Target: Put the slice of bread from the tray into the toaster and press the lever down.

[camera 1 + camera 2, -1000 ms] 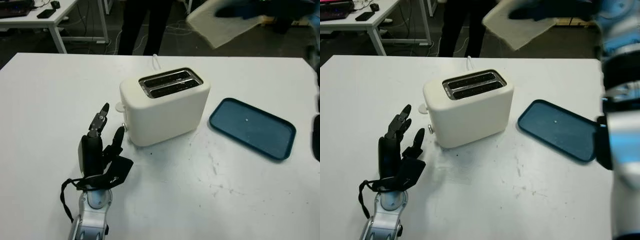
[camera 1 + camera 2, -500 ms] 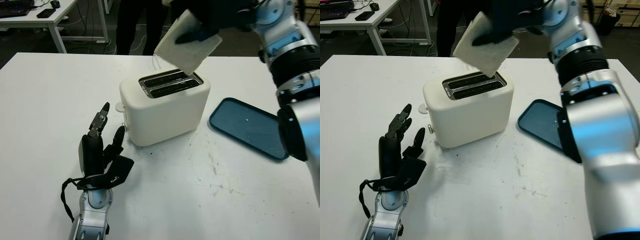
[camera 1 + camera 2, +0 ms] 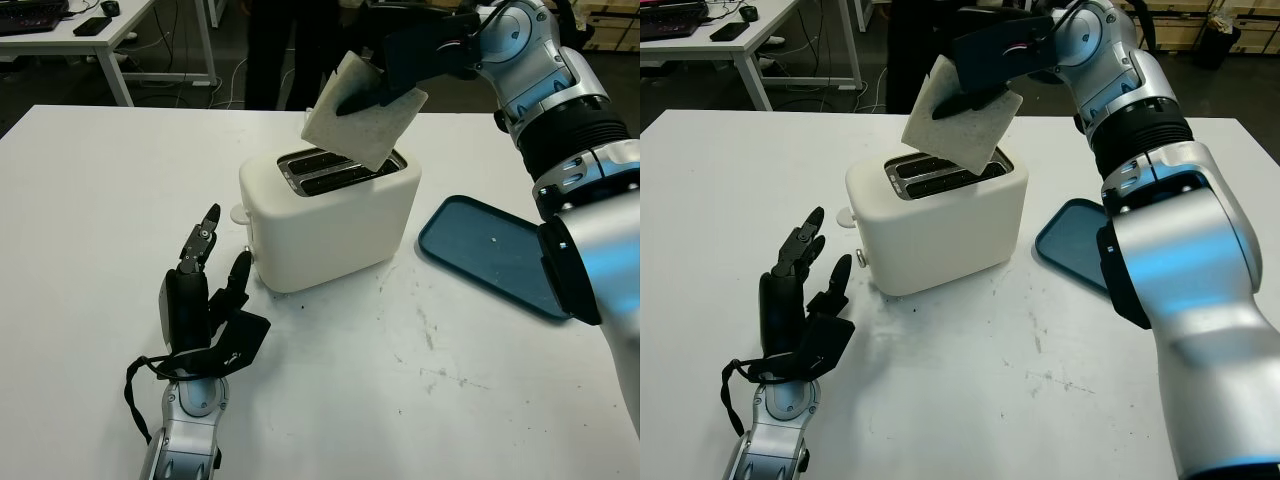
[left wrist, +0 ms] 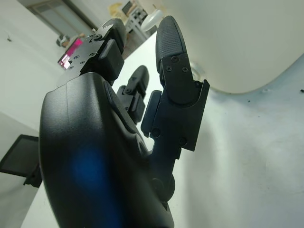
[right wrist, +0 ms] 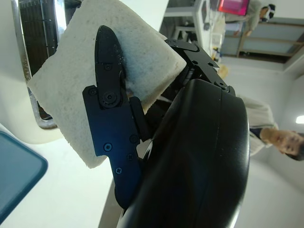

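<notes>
A white slice of bread (image 3: pixel 366 117) hangs tilted just above the far slot of the cream toaster (image 3: pixel 330 215), with my right hand (image 3: pixel 390 75) shut on its upper edge. In the right wrist view the slice (image 5: pixel 71 90) sits between black fingers (image 5: pixel 111 118), over the toaster's slot (image 5: pixel 35 28). The toaster's lever (image 3: pixel 240 213) sticks out at its left end. My left hand (image 3: pixel 205 290) is open above the table, left of the toaster. The dark blue tray (image 3: pixel 505 257) lies bare at the right.
The white table (image 3: pixel 100 190) spreads wide around the toaster. A person in dark trousers (image 3: pixel 285 50) stands behind the table's far edge. Another white desk (image 3: pixel 90 40) stands at the back left, and a second person (image 5: pixel 280 142) appears in the right wrist view.
My right hand has brought the bread from the far right to over the toaster and lowered it toward the far slot. The left hand has stayed where it was.
</notes>
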You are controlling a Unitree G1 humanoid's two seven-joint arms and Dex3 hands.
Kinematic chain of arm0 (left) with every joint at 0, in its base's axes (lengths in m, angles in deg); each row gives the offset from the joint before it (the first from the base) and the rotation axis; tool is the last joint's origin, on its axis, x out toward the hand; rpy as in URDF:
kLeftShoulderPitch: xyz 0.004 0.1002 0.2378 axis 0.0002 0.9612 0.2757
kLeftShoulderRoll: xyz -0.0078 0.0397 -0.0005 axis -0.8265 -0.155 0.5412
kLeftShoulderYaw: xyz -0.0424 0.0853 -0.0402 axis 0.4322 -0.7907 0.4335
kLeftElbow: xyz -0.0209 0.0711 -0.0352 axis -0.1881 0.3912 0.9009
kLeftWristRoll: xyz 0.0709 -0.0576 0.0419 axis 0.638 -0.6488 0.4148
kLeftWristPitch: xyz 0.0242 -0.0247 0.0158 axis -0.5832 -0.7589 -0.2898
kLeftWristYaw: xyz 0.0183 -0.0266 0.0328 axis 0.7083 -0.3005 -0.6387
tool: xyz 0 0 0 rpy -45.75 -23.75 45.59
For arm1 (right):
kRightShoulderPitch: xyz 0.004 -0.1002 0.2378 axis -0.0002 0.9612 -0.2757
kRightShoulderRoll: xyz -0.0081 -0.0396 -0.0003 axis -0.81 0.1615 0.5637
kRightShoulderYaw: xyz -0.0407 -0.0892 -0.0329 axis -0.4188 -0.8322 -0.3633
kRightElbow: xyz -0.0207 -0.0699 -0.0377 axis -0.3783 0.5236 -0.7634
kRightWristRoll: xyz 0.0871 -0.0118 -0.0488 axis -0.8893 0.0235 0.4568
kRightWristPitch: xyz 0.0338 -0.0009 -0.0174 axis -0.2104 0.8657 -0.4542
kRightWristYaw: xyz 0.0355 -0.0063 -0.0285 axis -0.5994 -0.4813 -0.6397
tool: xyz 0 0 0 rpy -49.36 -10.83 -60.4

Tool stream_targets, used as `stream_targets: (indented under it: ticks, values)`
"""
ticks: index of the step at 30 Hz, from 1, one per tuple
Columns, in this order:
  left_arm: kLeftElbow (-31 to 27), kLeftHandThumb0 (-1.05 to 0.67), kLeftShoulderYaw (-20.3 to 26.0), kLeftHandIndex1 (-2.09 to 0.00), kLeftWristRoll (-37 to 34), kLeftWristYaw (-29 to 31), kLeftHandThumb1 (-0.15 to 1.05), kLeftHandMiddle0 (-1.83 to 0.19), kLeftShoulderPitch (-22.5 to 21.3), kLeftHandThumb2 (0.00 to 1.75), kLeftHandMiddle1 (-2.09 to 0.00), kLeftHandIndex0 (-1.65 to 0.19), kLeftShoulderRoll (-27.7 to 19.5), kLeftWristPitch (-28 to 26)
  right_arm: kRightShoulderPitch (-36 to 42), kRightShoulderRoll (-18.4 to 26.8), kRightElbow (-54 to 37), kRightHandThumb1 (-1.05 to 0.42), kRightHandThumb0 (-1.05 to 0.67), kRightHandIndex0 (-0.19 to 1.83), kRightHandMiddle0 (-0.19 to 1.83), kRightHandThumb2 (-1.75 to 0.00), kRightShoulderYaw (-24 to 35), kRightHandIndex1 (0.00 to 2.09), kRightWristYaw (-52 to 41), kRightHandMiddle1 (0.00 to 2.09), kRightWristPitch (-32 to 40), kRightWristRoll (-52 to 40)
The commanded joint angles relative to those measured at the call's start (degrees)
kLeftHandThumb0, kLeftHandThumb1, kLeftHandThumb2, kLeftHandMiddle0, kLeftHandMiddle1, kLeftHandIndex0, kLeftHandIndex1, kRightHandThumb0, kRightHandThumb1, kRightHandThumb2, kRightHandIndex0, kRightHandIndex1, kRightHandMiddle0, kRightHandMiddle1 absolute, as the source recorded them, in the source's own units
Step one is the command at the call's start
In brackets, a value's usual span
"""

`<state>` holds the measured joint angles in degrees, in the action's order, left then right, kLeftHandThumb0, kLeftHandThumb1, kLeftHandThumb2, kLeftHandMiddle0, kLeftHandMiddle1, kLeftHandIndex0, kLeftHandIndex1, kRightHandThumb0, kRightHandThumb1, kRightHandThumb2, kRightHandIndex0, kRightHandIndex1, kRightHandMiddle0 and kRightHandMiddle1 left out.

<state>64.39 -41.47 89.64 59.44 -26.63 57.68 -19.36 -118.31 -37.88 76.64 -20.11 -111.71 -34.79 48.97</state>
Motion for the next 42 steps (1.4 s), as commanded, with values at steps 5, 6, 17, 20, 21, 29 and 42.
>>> stream_targets:
  ticks: [5, 6, 17, 20, 21, 29, 42]
  values:
    - [0.5, -0.58, -0.4, -0.01, 0.5, -0.5, 0.92, -0.48, 0.0, 0.53, -0.16, -0.43, 0.5, -0.4, 2.6, 0.0, -0.1, -0.92, -0.48, 1.16, 0.97, -0.35, -0.4, 1.75, 2.9, 1.75, -4.3, 0.9]
    - [0.5, -0.58, -0.4, -0.01, 0.5, -0.5, 0.92, -0.48, 0.0, 0.53, -0.17, -0.43, 0.5, -0.5, 2.9, 0.0, -0.2, -0.92, -0.47, 1.16, 0.96, -0.35, -0.3, 1.75, 3.4, 1.75, -5.3, 0.7]
    - [1.3, -0.55, -0.6, 0.0, 0.6, -0.7, 0.92, -0.47, -0.3, 0.53, -0.18, -0.43, 0.5, -0.1, 4.9, -0.7, -0.5, -0.92, -0.44, 1.16, 0.92, -0.37, 1.4, 1.75, 8.4, 1.75, -11.5, -0.4]
    - [1.8, -0.55, -0.5, -0.01, 1.0, -1.5, 0.92, -0.48, -0.5, 0.52, -0.19, -0.44, 0.5, 0.4, 4.9, -0.8, -0.4, -0.92, -0.43, 1.15, 0.9, -0.36, 1.9, 1.75, 10.2, 1.75, -13.0, -0.4]
    - [1.9, -0.55, -0.6, -0.01, 1.1, -1.7, 0.92, -0.49, -0.6, 0.52, -0.19, -0.44, 0.4, 0.5, 4.8, -0.8, -0.4, -0.92, -0.43, 1.14, 0.89, -0.36, 2.0, 1.75, 10.6, 1.75, -13.2, -0.2]
    - [1.5, -0.55, -0.7, -0.01, 0.7, -1.5, 0.92, -0.47, -0.3, 0.52, -0.2, -0.44, 0.6, -0.3, 4.2, -0.9, -0.1, -0.92, -0.44, 1.14, 0.89, -0.37, 2.9, 1.75, 10.4, 1.75, -13.0, -0.7]
    - [0.9, -0.57, -0.7, -0.01, 0.9, -1.9, 0.92, -0.46, 0.7, 0.53, -0.22, -0.44, 0.5, -0.4, 7.1, -0.8, 2.2, -0.92, -0.44, 1.11, 0.86, -0.39, 2.5, 1.75, 10.3, 1.75, -13.3, 0.3]
